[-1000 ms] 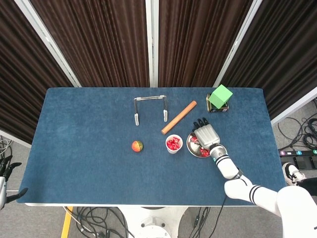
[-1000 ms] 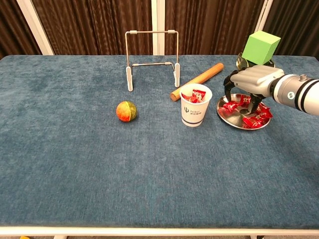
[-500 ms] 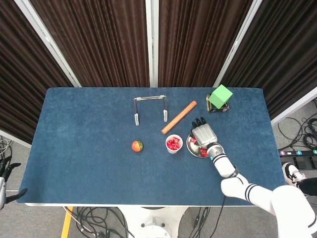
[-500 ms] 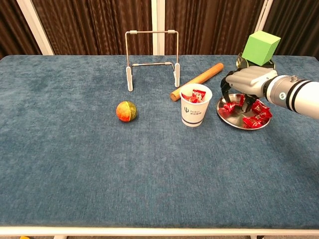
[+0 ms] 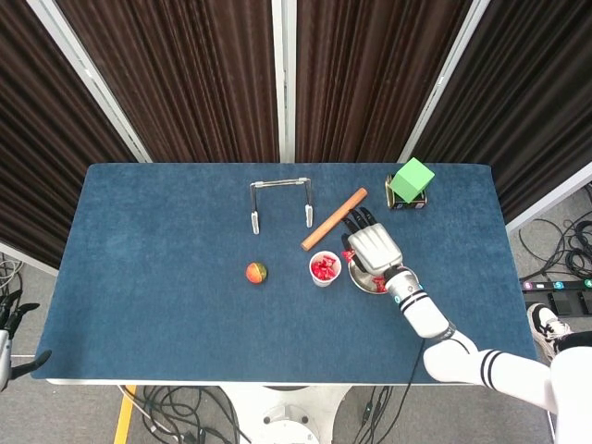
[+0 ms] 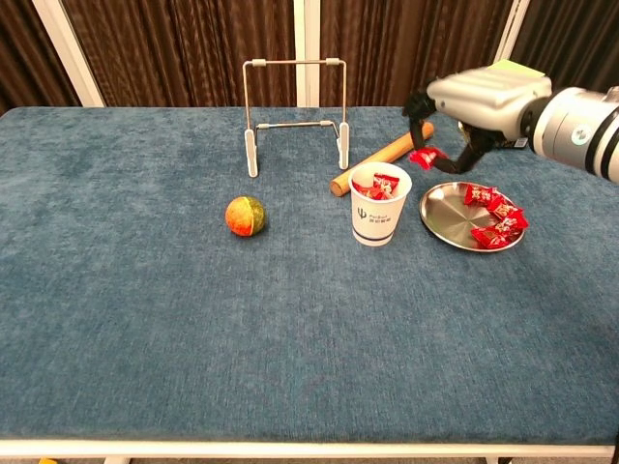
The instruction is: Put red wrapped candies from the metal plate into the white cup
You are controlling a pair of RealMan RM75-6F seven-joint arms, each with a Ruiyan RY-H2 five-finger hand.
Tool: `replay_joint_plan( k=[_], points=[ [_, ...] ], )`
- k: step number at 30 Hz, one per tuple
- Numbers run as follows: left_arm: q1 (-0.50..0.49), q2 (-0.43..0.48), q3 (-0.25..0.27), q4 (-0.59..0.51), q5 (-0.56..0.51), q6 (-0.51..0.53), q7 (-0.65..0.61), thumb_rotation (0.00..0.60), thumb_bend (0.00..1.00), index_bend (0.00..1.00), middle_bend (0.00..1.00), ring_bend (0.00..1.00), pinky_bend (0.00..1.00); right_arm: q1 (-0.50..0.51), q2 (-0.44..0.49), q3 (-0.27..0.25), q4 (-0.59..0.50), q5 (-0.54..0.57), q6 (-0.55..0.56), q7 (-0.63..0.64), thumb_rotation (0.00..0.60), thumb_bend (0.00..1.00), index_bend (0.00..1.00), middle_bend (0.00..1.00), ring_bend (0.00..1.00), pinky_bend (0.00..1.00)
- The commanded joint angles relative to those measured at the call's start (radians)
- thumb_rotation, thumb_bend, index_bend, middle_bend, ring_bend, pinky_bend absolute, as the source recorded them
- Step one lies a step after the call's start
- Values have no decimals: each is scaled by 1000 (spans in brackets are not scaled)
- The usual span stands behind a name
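The white cup [image 6: 379, 208] stands mid-table with several red candies inside. Just right of it lies the metal plate [image 6: 445, 208], holding several more red wrapped candies [image 6: 493, 217] on its right side. My right hand [image 6: 476, 97] hovers above the plate's far-left edge and pinches one red candy [image 6: 426, 156] between its fingertips, a little right of and above the cup. From the head view the right hand [image 5: 372, 246] covers most of the plate [image 5: 363, 285] beside the cup [image 5: 325, 268]. My left hand [image 5: 13, 314] shows only partly at the left edge, beside the table, fingers spread and holding nothing.
An orange-green ball [image 6: 246, 216] sits left of the cup. A metal wire rack [image 6: 295, 116] stands behind it. A wooden rolling pin [image 6: 382, 158] lies diagonally behind the cup. A green cube [image 5: 411, 178] rests on a small stand at the back right.
My right hand has risen from the plate and shifted left toward the cup, lifting one red candy with it. The plate's left side is now bare.
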Motion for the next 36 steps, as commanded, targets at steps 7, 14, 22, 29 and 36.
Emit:
replay_joint_plan(
  k=[7,14,22,29,36],
  points=[
    [4,3,1,-2,0,3,-2,600,0,317,187,108,187,26,8,3,-83,-31,-7,-17,600,365,477,131,0,7],
    [6,2,0,4,-7,-1,-9,600,0,317,187,108,186,52,-43,-8,-34,25,-44,-76,600,321,349,115,0,6],
    [7,0,1,7,-3,3,-11,600,0,317,187,108,186,18,13,-2,-64,42,12,-66,600,223,284,112,0,6],
    [-4,-2,-2,5,5,-5,-8,600,0,317,187,108,187,-28,86,-40,-33,145,-3,-111,600,253,326,116,0,6],
    [-9,0,-3,0,9,-8,0,600,0,317,187,108,187,-35,56,-74,59,228,-55,-149,600,308,367,114,0,6]
  ],
)
